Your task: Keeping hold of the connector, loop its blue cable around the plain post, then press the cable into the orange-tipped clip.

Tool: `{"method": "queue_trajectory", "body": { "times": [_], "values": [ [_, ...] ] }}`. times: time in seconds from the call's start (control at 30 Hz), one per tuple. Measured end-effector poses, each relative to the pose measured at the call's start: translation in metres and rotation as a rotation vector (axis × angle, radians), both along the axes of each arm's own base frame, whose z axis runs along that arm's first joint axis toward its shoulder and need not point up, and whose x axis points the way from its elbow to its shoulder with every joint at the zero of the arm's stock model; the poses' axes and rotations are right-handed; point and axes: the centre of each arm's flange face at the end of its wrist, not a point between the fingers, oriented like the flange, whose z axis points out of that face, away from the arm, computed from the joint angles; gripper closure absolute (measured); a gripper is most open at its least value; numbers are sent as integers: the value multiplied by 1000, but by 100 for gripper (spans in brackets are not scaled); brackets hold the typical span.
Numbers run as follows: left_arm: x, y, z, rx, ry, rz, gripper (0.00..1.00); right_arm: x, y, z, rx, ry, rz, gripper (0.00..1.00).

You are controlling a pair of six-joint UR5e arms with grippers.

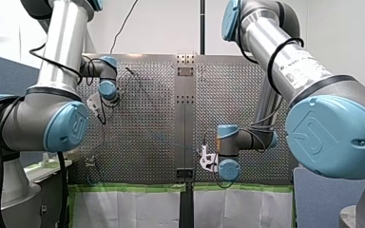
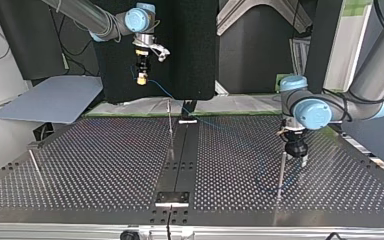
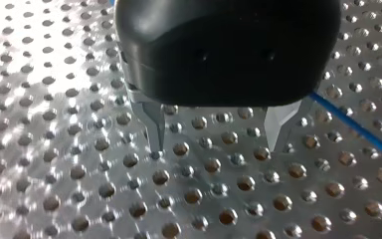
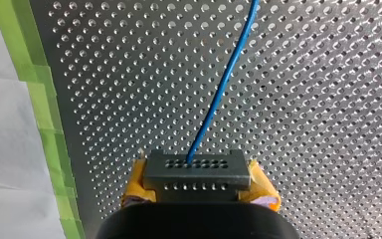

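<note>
Connector (image 4: 197, 172) sits in my right gripper (image 4: 200, 183) (blue cable (image 4: 224, 84) attached).

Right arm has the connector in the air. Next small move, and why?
Probably lower my right gripper, keeping the connector clamped, toward the nearest upright post: it hangs high off the table, so the blue cable cannot wrap any post yet.

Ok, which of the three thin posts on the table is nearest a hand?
The right post in the top view, just beside my left hand; the middle post and left post stand well clear.
</note>
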Motion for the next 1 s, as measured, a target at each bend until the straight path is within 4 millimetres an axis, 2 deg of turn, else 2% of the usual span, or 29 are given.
{"method": "queue_trajectory", "body": {
  "times": [0.33,0.67,1.0],
  "values": [
    [-3,13,-10,-98,3,-15,0,2,5,-2,1,35,5,100],
    [-19,11,-25,-197,23,-77,0,2,5,-3,1,33,9,100],
    [-40,0,-13,-283,-42,-154,0,3,5,-2,0,29,11,100]
  ]
}}
